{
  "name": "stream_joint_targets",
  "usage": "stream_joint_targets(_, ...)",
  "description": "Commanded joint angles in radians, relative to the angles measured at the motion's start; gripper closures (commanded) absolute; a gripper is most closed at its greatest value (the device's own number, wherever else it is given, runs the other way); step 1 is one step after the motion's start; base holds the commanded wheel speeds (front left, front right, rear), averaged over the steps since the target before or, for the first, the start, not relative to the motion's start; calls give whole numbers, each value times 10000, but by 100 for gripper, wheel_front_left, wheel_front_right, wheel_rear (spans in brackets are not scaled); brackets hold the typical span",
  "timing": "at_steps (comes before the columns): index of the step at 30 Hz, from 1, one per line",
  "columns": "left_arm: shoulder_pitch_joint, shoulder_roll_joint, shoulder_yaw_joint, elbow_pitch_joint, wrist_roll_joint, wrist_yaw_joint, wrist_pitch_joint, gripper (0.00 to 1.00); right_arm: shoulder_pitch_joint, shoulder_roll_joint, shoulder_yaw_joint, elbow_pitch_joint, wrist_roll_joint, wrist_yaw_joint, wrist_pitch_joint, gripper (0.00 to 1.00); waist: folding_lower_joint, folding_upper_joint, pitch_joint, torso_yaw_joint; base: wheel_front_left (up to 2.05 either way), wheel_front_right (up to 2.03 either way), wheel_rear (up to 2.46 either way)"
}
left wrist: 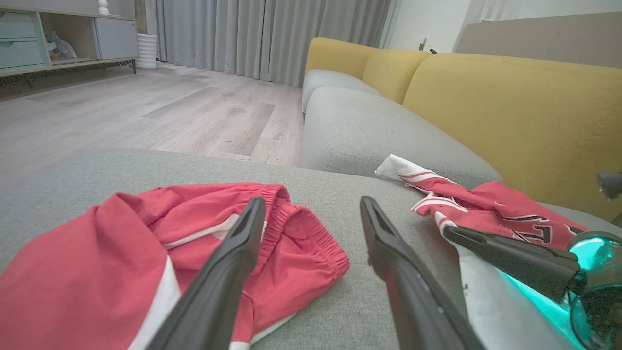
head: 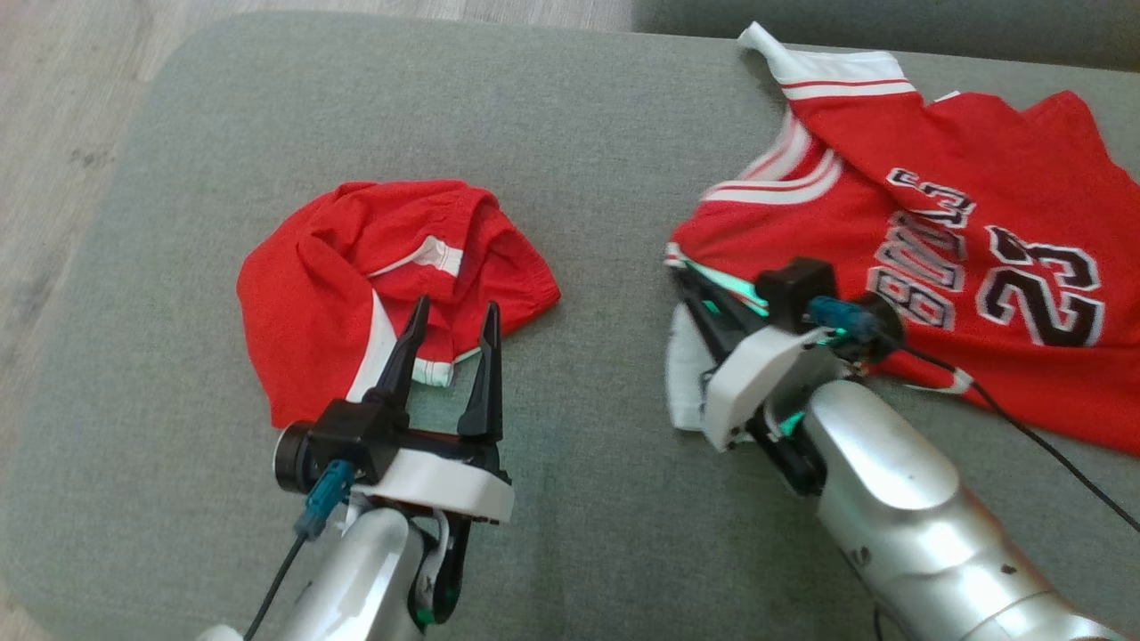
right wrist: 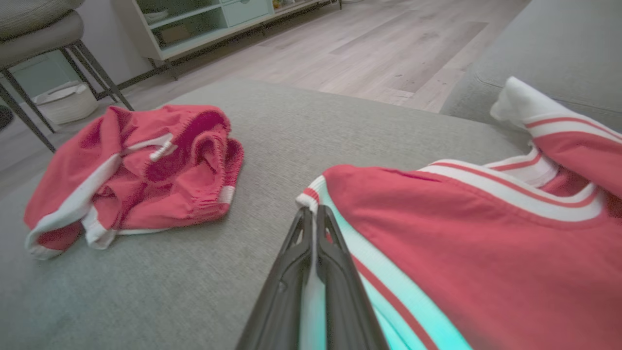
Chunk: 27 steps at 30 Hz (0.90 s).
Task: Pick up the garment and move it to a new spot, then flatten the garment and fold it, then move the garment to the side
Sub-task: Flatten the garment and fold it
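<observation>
Grey sofa cushion [head: 570, 133] is my working surface, with pale wooden floor [left wrist: 170, 112] beyond its edge and yellow backrests [left wrist: 510, 112] further along the couch. My garment is the red jersey [head: 1006, 160]. It lies rumpled on the right part of the cushion with the number 23 showing and 1 white-trimmed strap kicked up toward the back.

My right hand [right wrist: 313, 216] is pinched fully shut on the jersey's near-left corner, its 2 fingers pressed together on the white-and-red trim. My left hand [head: 454, 312] is spread wide with nothing in it, above the near edge of a bundle of red shorts [head: 312, 285] on the left part of the cushion.

I judge the jersey light, thin and completely limp. Lifted by 1 corner it will hang and drag, and slick sports fabric could slide out of a narrow pinch. The banded trim is the thicker, safer place to hold. For flattening I would want a 2nd grip on another hem corner or a strap.

The shorts lie well apart from the jersey, but they occupy open cushion and match its colour. My right arm's black cable [head: 1051, 445] trails across the jersey's lower edge and could snag a fold.
</observation>
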Motion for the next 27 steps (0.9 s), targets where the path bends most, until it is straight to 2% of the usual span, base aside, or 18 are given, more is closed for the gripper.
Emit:
stream_joint_targets(1, -417, 72, 328, -269, 2, 36, -97, 0, -227, 210, 313, -328, 154, -7, -123, 100, -1, 0, -25, -23, 0, 0, 0)
stream_joint_targets(2, -408, 72, 344, -262, 7, 39, -97, 0, -267, 210, 496, -302, 243, -7, -124, 100, -1, 0, -51, -47, 0, 0, 0)
stream_joint_targets(3, -393, 72, 363, -258, 14, 42, -97, 0, -321, 210, 651, -264, 225, -7, -168, 63, -1, 0, -76, -75, 0, 0, 0)
stream_joint_targets(4, -374, 72, 384, -256, 19, 46, -97, 0, -347, 210, 758, -230, 241, -7, -216, 0, -1, 0, -109, -109, 0, 0, 0)
stream_joint_targets(8, -284, 72, 521, -275, 73, 64, -97, 0, -351, 210, 995, -346, 485, -7, -574, 0, -1, 0, -258, -349, 0, 0, 0)
stream_joint_targets(12, -186, 72, 638, -320, 114, 61, -97, 0, -233, 210, 352, -453, 454, -7, -1151, 0, -1, 0, -501, -675, 0, 0, 0)
stream_joint_targets(13, -156, 72, 669, -337, 125, 64, -97, 0, -162, 210, 57, -515, 368, -7, -1281, 0, -1, 0, -572, -764, 0, 0, 0)
stream_joint_targets(16, -56, 72, 774, -390, 171, 81, -97, 0, 91, 158, -1342, -820, -1010, -7, -1547, 0, -1, 0, -766, -1051, 0, 0, 0)
stream_joint_targets(22, 172, 72, 920, -470, 249, 95, -97, 0, 1982, 85, -4413, -2783, -2870, -7, -1615, 0, -1, 0, -1057, -1594, 0, 0, 0)
stream_joint_targets(24, 236, 72, 948, -470, 272, 85, -97, 0, 2712, 92, -5158, -3418, -3306, -7, -1617, 0, -1, 0, -1111, -1737, 0, 0, 0)
stream_joint_targets(27, 279, 72, 954, -472, 279, 73, -97, 0, 3389, 117, -5758, -3892, -3540, -7, -1618, 0, -1, 0, -1129, -1842, 0, 0, 0)
